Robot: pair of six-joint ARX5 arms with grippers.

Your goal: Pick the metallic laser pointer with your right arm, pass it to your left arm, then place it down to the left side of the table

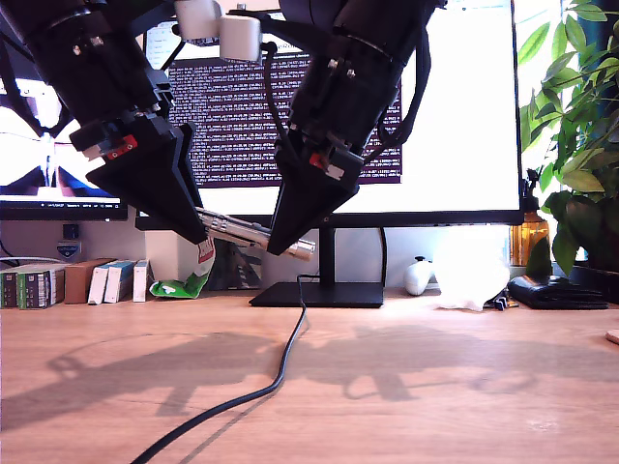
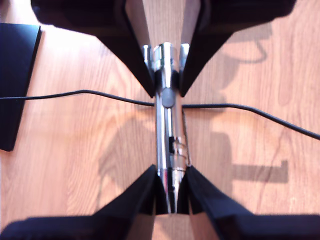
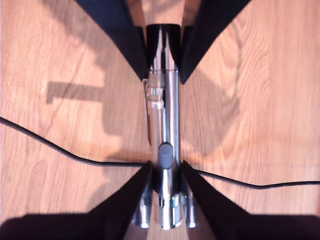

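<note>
The pointer (image 1: 247, 232) is up in the air above the table (image 1: 435, 387), lying nearly level, with both ends pinched. My first gripper (image 2: 170, 200) is clamped on the slim tip end. My second gripper (image 3: 167, 185) is clamped near the ringed button end, which pokes out past it. For a clean handover, I'd check the receiving grip is snug before the other lets go, then back straight off, well above the cable (image 1: 280, 372).
</note>
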